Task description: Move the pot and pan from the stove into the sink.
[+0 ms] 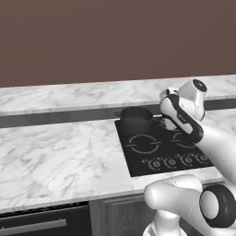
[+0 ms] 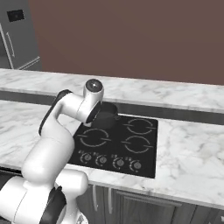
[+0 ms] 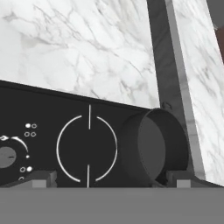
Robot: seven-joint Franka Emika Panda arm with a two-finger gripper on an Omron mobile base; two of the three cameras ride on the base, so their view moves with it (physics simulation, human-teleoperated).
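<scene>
The dark grey pot (image 1: 136, 119) stands on the back left burner of the black stove (image 1: 140, 159), close to the dark strip behind the cooktop. From the right base view the pot (image 2: 107, 116) is partly covered by my arm. In the hand view the pot (image 3: 153, 146) lies a short way ahead, slightly right of centre, beside a bare burner ring of the stove (image 3: 43, 109). My gripper (image 3: 111, 181) is open, its fingertips (image 3: 40, 178) set wide apart and holding nothing. The pan and the sink are out of view.
A raised marble ledge (image 1: 69, 94) runs behind the counter, with a dark strip (image 1: 55, 119) below it. Marble counter (image 1: 55, 156) stretches left of the stove. Knobs (image 2: 111, 161) line the stove's front edge. A grey fridge (image 2: 17, 35) stands far left.
</scene>
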